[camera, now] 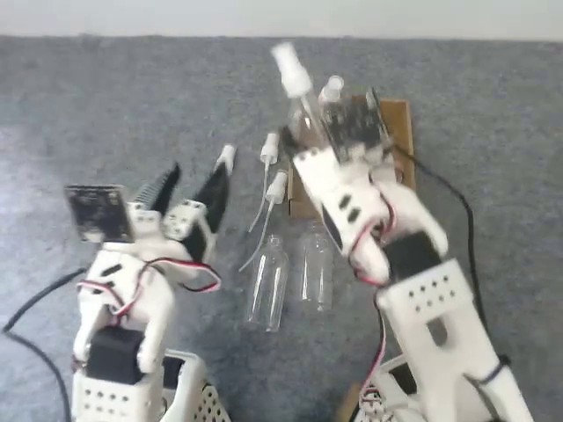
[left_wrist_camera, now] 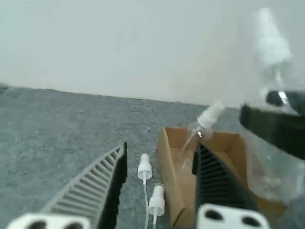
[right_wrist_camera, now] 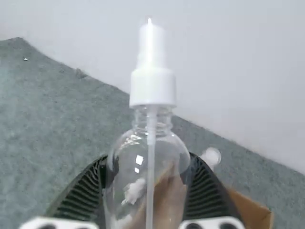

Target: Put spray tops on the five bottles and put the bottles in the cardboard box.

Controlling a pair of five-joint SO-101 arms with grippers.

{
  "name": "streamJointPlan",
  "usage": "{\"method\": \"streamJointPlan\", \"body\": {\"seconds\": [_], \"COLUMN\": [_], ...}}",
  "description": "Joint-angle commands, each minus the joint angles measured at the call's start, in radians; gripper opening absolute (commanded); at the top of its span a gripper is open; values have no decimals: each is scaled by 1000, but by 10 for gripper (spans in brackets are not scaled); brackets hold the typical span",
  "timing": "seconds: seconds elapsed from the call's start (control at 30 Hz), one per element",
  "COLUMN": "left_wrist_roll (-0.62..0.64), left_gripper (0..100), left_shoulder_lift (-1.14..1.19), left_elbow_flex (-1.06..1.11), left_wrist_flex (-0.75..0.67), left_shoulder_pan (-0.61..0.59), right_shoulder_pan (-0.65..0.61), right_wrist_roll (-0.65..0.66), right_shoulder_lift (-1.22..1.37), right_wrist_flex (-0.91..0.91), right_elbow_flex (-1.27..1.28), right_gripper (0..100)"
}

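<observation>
High view showed your right gripper (camera: 310, 132) closed around the body of a clear plastic bottle with a white spray top (camera: 297, 101). It held the bottle roughly upright above the open brown cardboard box (camera: 401, 119) — so the step in hand looked to be lowering that bottle in.

To do it well, you needed to bring the bottle down low inside the walls before letting go, since a drop from that height could have bounced it out or knocked the top askew. A second capped bottle (left_wrist_camera: 202, 125) already leaned in the box, so the free side was the safer target, and a slight tilt would have let yours settle beside it, not on it.

Right wrist view showed the black ribbed fingers (right_wrist_camera: 81, 195) pressed against both sides of the bottle, parted just as far as its width, with the spray top pointing away from the wrist.

Your left gripper (camera: 198, 173) stood half open with nothing in it, above the grey carpet (camera: 106, 114) — just beside three loose white spray tops (camera: 269, 148). Two uncapped clear plastic bottles (camera: 266, 281) lay on their sides between the arms, waiting for tops.
</observation>
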Motion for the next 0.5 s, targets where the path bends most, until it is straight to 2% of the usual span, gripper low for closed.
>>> {"method": "streamJointPlan", "body": {"seconds": [0.0, 0.13, 0.23, 0.37, 0.47], "left_wrist_roll": [-49, -51, -66, -106, -107], "left_gripper": [212, 266, 327, 333, 333], "left_shoulder_lift": [-12, -12, -12, -12, -12], "left_elbow_flex": [21, 33, 51, 64, 104], "left_wrist_flex": [-34, -29, -32, -60, -129], "left_shoulder_pan": [127, 207, 258, 264, 215], "right_shoulder_pan": [1, -33, -68, -140, -199], "right_wrist_roll": [-18, -106, -118, -115, -110], "right_shoulder_lift": [113, 219, 262, 266, 239], "right_wrist_flex": [93, 205, 245, 274, 341], "right_elbow_flex": [-265, -414, -459, -453, -451], "right_gripper": [6, 6, 6, 6, 6]}}
